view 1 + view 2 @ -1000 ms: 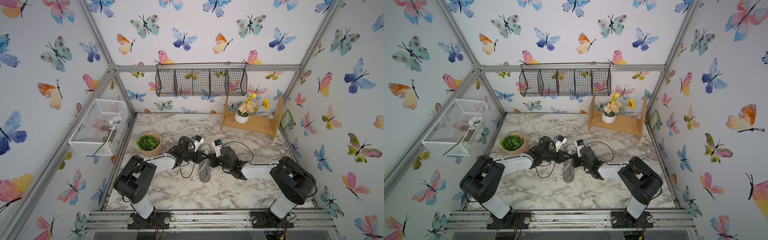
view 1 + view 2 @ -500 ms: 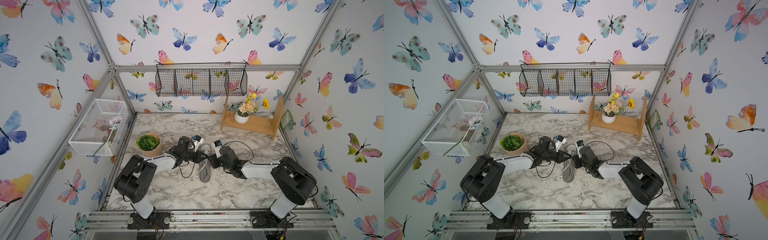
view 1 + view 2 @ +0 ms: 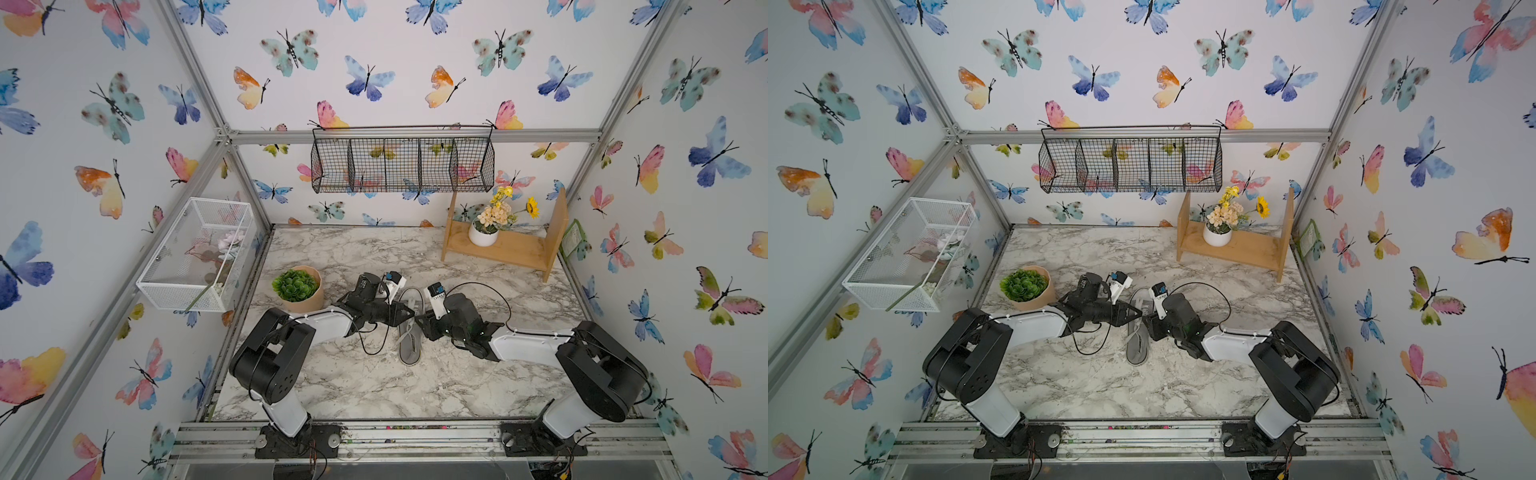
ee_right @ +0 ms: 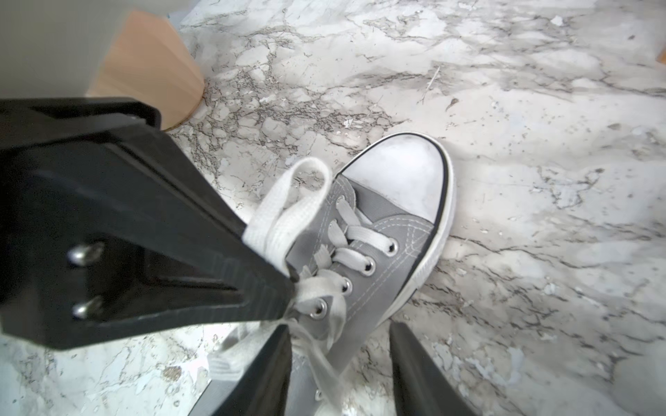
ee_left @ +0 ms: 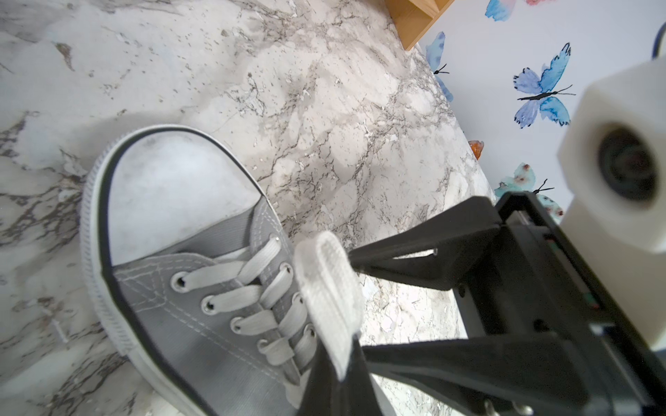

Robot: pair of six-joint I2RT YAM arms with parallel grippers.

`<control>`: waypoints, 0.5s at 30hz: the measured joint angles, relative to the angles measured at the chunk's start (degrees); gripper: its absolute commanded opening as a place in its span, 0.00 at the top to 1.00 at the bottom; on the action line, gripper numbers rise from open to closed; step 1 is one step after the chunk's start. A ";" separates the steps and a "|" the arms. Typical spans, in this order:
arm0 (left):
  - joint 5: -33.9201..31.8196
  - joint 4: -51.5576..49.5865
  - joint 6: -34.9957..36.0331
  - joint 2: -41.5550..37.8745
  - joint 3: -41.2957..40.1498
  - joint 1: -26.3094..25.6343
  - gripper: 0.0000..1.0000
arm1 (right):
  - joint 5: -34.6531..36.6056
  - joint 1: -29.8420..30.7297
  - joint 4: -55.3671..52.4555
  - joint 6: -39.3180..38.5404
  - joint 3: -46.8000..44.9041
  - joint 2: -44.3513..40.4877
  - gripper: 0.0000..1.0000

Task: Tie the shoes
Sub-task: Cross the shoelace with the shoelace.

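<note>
The shoe is a grey canvas sneaker with a white toe cap and white laces, lying mid-table with its toe toward the back wall. My left gripper is shut on a white lace loop over the upper eyelets; in the right wrist view the loop arches up from that gripper's tip. My right gripper faces it from the other side, open. Its fingers straddle the shoe's side and a loose lace strand. In both top views the left gripper and the right gripper meet over the shoe.
A potted green plant stands just left of the left arm. A wooden shelf with a flower vase is at the back right. A black wire basket and a white mesh box hang on the walls. Arm cables loop beside the shoe.
My right gripper's jaws have gone from shut to open beside the shoe. The left gripper has stayed shut on the lace loop, and the shoe has not moved.
</note>
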 measured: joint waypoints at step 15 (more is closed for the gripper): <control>-0.07 -0.04 0.50 0.02 0.00 0.26 1.00 | -10.16 -3.98 -0.07 -1.57 -1.07 -3.56 0.45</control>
